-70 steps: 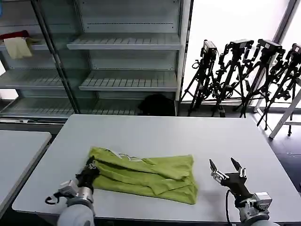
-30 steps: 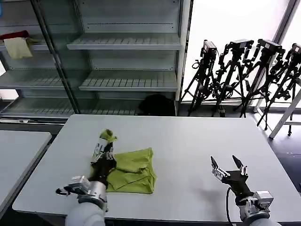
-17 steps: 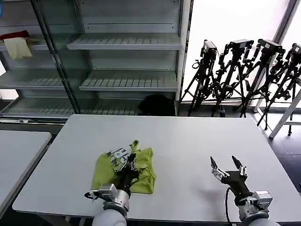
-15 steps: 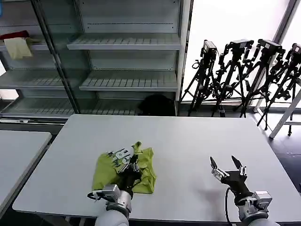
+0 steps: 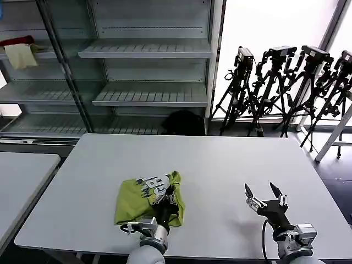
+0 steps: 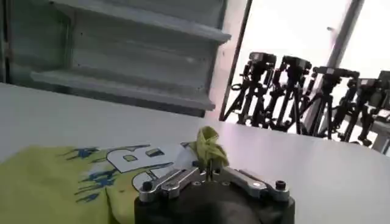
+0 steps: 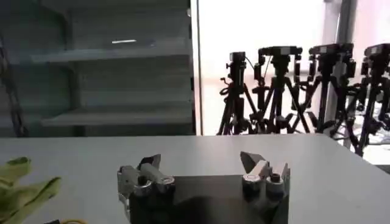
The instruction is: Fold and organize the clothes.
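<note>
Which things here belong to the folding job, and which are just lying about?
In the job:
- lime-green T-shirt, folded over, print showing
- left gripper, shut on its edge
- right gripper, open, waiting apart

Lying about:
- cream and red cloths on the shelf
- black bundle
- tripods

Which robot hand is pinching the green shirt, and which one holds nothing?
The left gripper is shut on the T-shirt. The right gripper hovers open beside it, holding nothing.

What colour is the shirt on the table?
The T-shirt is lime green, with a white and blue print on top. The left wrist view shows it best.
</note>
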`<state>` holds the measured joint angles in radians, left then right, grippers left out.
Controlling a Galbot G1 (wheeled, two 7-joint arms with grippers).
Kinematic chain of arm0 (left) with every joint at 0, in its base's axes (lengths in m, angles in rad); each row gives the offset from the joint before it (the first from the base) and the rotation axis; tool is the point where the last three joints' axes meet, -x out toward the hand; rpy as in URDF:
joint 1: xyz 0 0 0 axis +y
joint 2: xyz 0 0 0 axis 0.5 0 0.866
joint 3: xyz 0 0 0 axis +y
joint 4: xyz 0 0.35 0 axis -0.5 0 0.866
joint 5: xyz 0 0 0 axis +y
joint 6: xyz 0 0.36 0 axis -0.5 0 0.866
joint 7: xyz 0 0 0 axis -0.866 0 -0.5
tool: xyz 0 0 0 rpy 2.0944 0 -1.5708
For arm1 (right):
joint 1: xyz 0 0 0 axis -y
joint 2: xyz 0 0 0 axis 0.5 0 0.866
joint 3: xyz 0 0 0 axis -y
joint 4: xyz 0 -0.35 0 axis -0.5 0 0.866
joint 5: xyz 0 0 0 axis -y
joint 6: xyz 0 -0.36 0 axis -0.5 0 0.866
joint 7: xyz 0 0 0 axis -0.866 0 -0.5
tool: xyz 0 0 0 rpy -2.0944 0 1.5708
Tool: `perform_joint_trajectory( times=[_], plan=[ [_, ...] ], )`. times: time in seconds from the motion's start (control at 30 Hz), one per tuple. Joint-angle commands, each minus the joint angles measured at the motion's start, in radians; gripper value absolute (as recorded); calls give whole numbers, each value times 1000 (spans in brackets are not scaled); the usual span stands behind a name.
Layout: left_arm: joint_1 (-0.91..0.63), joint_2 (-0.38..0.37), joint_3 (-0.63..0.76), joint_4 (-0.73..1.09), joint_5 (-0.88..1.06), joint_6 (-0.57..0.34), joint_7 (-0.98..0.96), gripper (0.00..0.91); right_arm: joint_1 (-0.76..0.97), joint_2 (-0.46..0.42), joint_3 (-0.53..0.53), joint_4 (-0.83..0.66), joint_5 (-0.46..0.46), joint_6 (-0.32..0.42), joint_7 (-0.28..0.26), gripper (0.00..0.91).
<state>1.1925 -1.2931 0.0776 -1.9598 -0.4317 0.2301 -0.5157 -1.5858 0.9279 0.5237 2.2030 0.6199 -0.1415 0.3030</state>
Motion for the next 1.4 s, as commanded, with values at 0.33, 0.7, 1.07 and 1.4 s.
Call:
perform_joint_trajectory(
  times=[0.33, 0.7, 1.07, 1.4],
  plan=[
    [-77, -2, 79, -8, 87, -9, -20, 907, 13, 10, -24, -6, -12, 0, 0, 907],
    [-2, 18, 126, -165, 101, -6, -1, 907, 19, 5, -27, -6, -17, -4, 1, 907],
    [228, 207, -370, -178, -23, 19, 73, 907, 11, -12, -14, -15, -8, 8, -3, 907],
    [233, 195, -511, -102, -235, 152, 88, 907, 7, -13, -7, -1, -13, 2, -3, 907]
  ],
)
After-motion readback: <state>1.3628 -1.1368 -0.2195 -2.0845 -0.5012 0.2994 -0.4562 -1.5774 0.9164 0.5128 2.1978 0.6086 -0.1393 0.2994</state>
